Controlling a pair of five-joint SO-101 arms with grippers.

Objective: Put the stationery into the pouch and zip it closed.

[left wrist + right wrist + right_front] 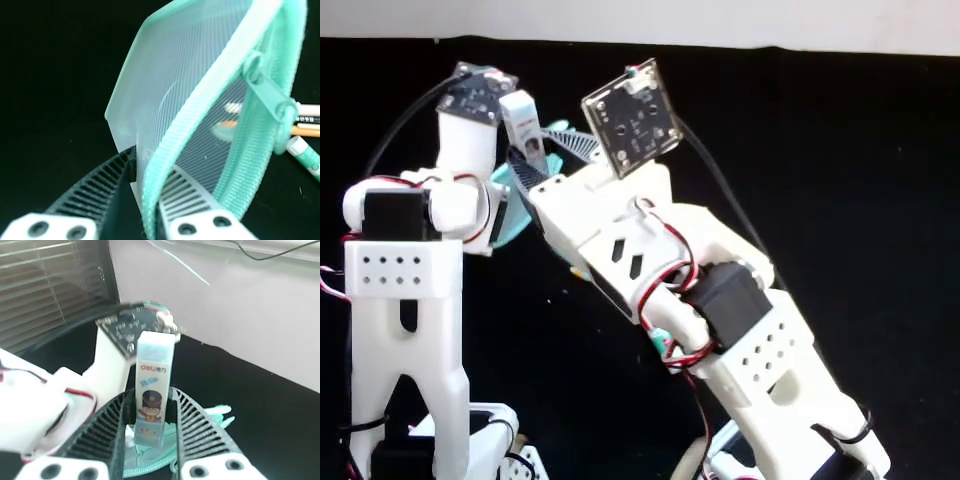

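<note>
My left gripper (150, 170) is shut on the rim of the teal mesh pouch (170, 85) and holds it up off the black table, mouth open. The zipper pull (270, 97) hangs at the opening's edge. Through and beside the mesh, pens (306, 120) and a white and green tube (305, 156) lie on the table. My right gripper (150, 397) is shut on a white and blue eraser box (152, 385), held upright above the pouch (155, 460). In the high view the eraser box (524, 122) sticks up from the right gripper (532, 160), next to the pouch (565, 140).
The two arms are crowded together at the back left of the black table (860, 170). The left arm's camera board (131, 327) stands right behind the eraser box. A pale wall (250, 305) runs along the table's far edge.
</note>
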